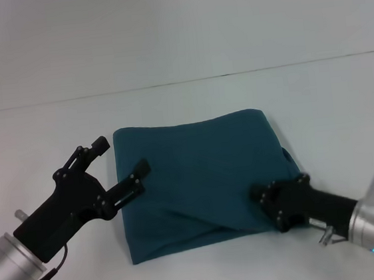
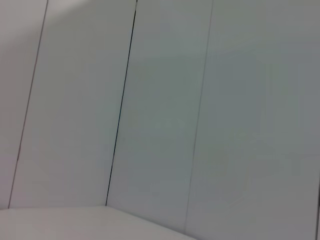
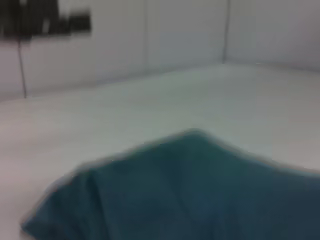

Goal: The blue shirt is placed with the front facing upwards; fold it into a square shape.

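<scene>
The blue shirt lies folded into a rough square on the white table, plain side up. The left gripper, fingers spread, hovers at the shirt's left edge. The right gripper rests on the shirt's near right corner; whether it pinches cloth cannot be told.

A plain white table meets pale panelled walls divided by thin dark vertical seams.
</scene>
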You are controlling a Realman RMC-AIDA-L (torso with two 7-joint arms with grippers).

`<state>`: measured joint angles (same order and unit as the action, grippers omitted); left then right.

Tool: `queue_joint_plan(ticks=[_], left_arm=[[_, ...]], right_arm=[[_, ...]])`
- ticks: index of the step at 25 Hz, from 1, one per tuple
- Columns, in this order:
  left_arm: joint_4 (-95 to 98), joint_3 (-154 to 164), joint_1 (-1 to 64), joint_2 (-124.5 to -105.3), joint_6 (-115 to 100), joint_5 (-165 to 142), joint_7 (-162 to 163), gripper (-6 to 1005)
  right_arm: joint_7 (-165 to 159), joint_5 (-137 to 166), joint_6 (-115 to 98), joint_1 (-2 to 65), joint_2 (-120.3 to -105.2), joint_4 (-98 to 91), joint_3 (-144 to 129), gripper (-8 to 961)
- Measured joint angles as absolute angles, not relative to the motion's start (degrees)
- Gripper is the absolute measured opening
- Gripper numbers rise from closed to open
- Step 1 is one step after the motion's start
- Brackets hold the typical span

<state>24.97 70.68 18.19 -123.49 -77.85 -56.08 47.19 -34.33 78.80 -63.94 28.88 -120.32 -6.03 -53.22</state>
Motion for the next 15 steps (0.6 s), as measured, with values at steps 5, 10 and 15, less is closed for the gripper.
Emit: queue_joint_plan(ticks=[5,10,15], left_arm=[[25.0,70.5,18.0,-123.54,-77.7,-56.1,46.9,862],[24.5,71.1,18.5,-124.0,-77.3,-56.1,45.4,859],[22.1,72.0,19.9,-124.11,-77.0,-56.1,44.8,856]], right_arm=[[-32.3,69.1,-72.8,26.8,-120.29,-5.8,-48.5,36],[-29.9,63.9,-65.2,31.1,-120.47,-3.0,-47.5,36],[-29.8,66.0,-55.2,36.1,-120.68,-0.5,-48.7,36]])
